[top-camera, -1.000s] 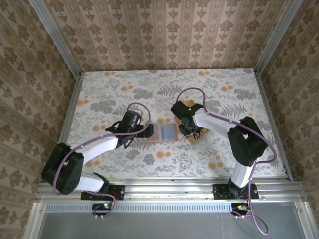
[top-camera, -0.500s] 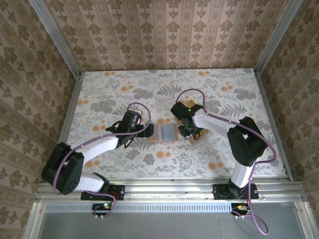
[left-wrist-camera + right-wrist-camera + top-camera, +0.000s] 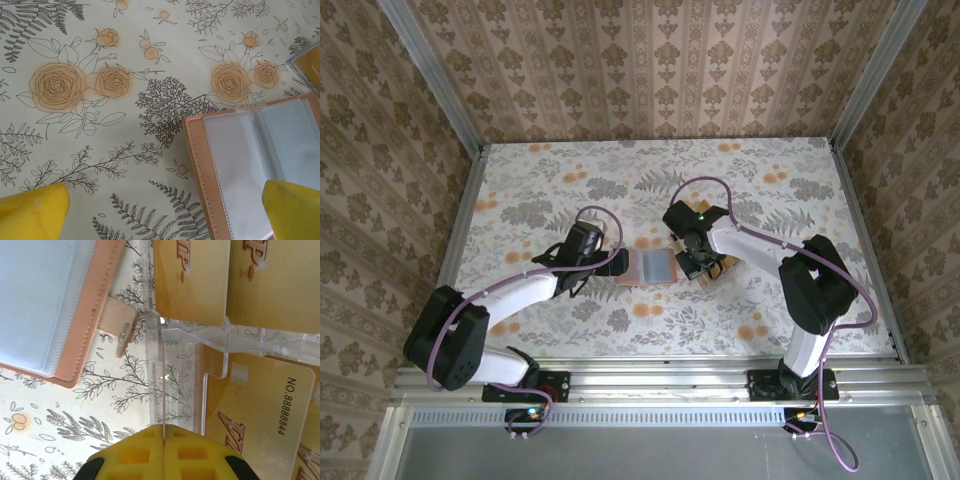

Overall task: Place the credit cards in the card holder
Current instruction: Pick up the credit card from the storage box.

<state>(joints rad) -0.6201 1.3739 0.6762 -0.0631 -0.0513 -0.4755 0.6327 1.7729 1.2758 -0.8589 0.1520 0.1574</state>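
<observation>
The card holder (image 3: 653,266) lies open at the table's middle, terracotta with clear sleeves (image 3: 250,150), its strap toward the tray (image 3: 114,322). Several tan-yellow credit cards (image 3: 192,280) lie in and around a clear plastic tray (image 3: 190,335) to its right. My right gripper (image 3: 692,262) hangs over the tray's left side. Its yellow pads (image 3: 163,429) are shut on a thin credit card (image 3: 162,390) seen edge-on, standing upright. My left gripper (image 3: 612,262) sits just left of the holder, open wide (image 3: 165,215), one finger (image 3: 295,210) above the holder's sleeve.
The clear tray (image 3: 715,266) stands right of the holder on the flowered tablecloth (image 3: 620,180). Patterned walls close in the table at the back and both sides. Bare cloth stretches to the far side and along the near edge.
My right gripper's fingers have closed onto the card's edge and its wrist has shifted slightly. The left arm and the holder have stayed put.
</observation>
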